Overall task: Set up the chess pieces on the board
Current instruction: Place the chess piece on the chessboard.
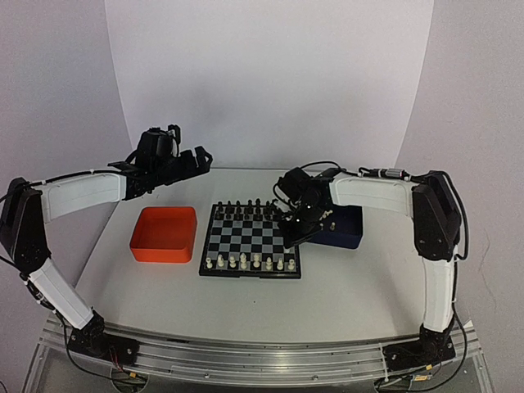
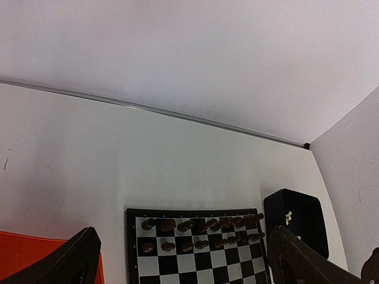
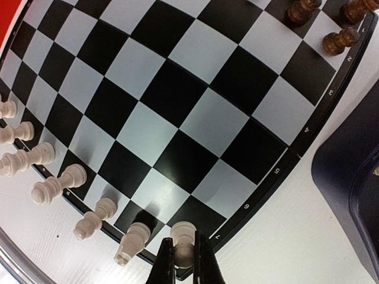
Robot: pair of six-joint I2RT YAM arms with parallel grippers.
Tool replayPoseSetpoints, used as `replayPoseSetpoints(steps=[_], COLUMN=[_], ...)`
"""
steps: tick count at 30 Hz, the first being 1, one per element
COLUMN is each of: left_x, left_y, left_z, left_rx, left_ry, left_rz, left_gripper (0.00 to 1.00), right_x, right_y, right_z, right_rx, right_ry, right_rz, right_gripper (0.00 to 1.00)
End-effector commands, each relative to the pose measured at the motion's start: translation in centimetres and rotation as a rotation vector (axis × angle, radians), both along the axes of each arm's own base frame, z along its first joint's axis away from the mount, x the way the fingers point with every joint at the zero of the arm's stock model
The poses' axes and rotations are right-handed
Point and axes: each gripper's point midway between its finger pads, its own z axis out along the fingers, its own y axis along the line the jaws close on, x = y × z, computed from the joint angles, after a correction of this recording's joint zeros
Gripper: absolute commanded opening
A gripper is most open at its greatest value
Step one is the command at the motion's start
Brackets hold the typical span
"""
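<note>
Right fingers (image 3: 166, 260) pinch a cream-white chess piece (image 3: 183, 236) at the board's (image 3: 177, 100) corner.
It hangs in front of the row of white pieces (image 3: 50, 188) along the rim; left fingers (image 2: 65, 260) spread wide above the tabletop (image 2: 89, 165).

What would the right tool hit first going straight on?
Likely the black-and-silver checked chessboard near its rim; the tiny cream-white chess piece pinched in the right tool would touch first.

There is one board (image 1: 250, 239) and two trays, one orange tray (image 1: 164, 234) and one dark blue tray (image 1: 350, 234). At least seven cream-white chess pieces (image 3: 57, 184) line the board's near edge. The black pieces (image 2: 167, 225) fill two rows and are too small to count exactly.
</note>
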Motion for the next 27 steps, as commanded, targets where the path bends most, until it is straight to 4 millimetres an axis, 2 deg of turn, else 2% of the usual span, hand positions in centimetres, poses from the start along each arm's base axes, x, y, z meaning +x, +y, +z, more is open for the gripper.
replayPoseSetpoints(steps=[1, 7, 27], left_x=[-0.4, -0.6, -0.9], left_y=[0.2, 0.2, 0.6], left_z=[2.4, 1.4, 1.4], left_rx=[-0.033, -0.026, -0.023], left_ry=[-0.049, -0.015, -0.013], left_rz=[-0.005, -0.004, 0.007], left_gripper=[1.00, 1.00, 1.00], right_x=[-0.6, -0.6, -0.1], right_y=[0.1, -0.5, -0.4], right_z=[-0.5, -0.9, -2.6], right_rx=[-0.046, -0.091, -0.136], right_ry=[0.000, -0.017, -0.019], right_rz=[0.029, 0.029, 0.023], right_gripper=[0.00, 0.00, 0.00])
